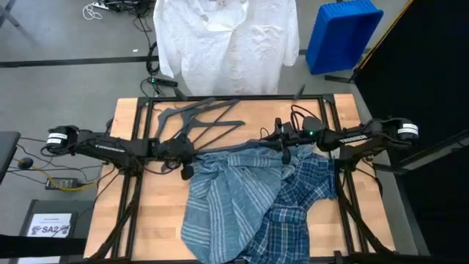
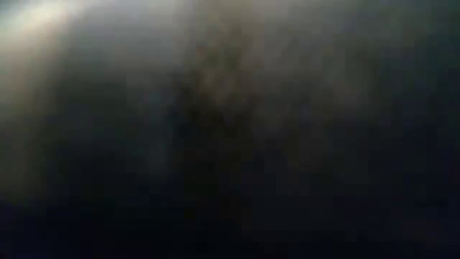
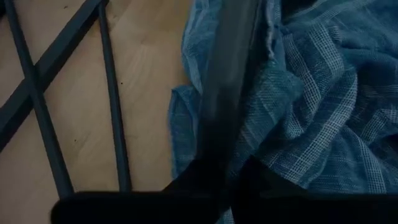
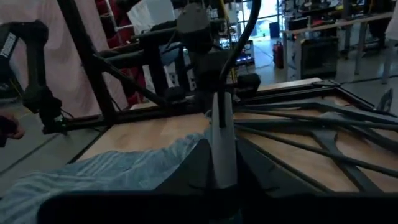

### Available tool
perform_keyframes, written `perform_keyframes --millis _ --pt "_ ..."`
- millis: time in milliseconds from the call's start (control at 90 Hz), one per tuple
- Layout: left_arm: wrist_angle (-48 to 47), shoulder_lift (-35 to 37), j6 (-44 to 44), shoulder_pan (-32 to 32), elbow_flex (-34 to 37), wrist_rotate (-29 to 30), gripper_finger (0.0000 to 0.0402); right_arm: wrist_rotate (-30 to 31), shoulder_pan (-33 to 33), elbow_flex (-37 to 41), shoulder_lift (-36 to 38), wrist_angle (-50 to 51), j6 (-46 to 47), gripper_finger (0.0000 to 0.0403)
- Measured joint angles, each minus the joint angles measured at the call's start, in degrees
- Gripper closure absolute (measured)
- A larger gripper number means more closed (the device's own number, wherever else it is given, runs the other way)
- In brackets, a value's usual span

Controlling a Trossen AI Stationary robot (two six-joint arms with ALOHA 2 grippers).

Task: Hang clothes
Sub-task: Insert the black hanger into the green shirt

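Dark fingers of the left gripper (image 1: 187,170) are set at the upper left edge of the striped shirt (image 1: 223,202), touching the cloth; whether they are apart or together cannot be told. In the left wrist view the striped shirt (image 3: 298,118) is seen bunched just past the fingers, with hanger bars (image 3: 112,106) lying on the bare wood beside it. The right gripper (image 1: 284,154) is placed at the upper edge of the same pile, where the striped shirt meets the plaid shirt (image 1: 304,194); its fingers' state cannot be told either. In the right wrist view a fold of the striped shirt (image 4: 112,171) is seen just below the fingers. The two shirts are heaped together on the table (image 1: 124,213), the striped one partly over the plaid one. Grey hangers (image 1: 205,121) are spread on the table behind the pile, between the arms. The white shirt (image 1: 227,44) is hung beyond the table's far edge, beside a blue bin (image 1: 343,33). The low view is dark and blurred.
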State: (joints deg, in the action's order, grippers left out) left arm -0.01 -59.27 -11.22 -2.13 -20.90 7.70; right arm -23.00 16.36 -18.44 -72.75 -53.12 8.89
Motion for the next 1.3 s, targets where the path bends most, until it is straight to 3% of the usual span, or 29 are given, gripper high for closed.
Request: perform_keyframes --millis 489,1022,1300 --pt "-0.72 0.00 0.00 0.00 -0.10 0.26 0.0402 0.43 1.05 0.00 0.99 1.35 1.89 0.0388" --pt "0.20 0.11 0.04 0.00 -0.38 0.20 0.0402 -0.13 3.20 -0.95 11.59 17.81 1.82 0.0390" --pt "-1.69 -0.01 2.56 0.00 -2.55 0.91 0.0402 -0.43 3.15 -3.19 13.55 25.58 1.61 0.0390"
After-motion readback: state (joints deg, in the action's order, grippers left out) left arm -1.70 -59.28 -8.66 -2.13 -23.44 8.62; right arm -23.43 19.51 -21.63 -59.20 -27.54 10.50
